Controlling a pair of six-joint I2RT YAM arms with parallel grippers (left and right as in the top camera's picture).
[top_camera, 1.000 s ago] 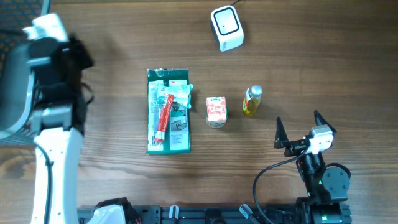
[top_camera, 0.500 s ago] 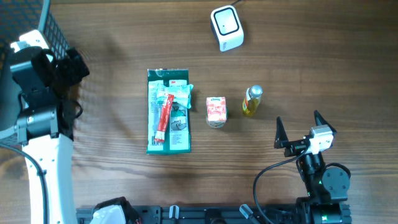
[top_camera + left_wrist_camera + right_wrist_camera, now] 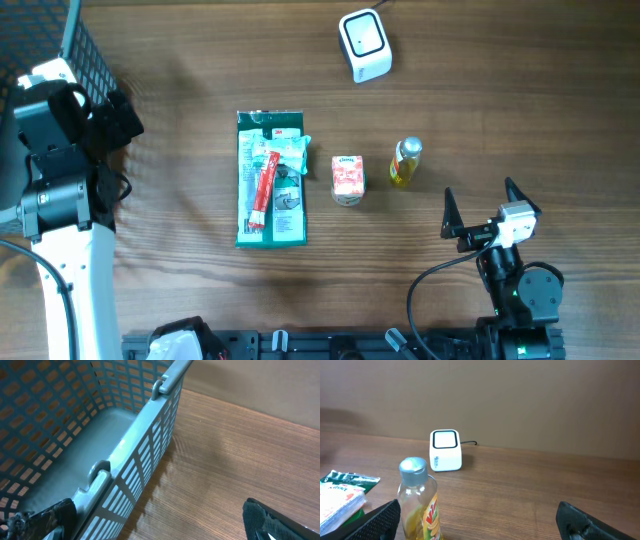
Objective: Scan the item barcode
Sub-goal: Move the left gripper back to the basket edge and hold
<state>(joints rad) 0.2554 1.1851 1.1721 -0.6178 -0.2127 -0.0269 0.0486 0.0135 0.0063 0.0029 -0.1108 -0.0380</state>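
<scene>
items: green packet (image 3: 270,180), small carton (image 3: 347,180), yellow bottle (image 3: 404,163) in a row mid-table, none gripped | scanner (image 3: 364,44) near far edge | left gripper (image 3: 155,521) spread, empty, over basket (image 3: 134,439) rim, left edge | right gripper (image 3: 479,200) spread, empty, near front edge

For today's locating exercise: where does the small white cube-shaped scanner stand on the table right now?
In the overhead view, the white cube-shaped scanner stands near the far edge of the wooden table, slightly right of centre, beyond the small yellow bottle.

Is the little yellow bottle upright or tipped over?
Upright. In the right wrist view the bottle stands vertical, its grey cap on top.
</scene>
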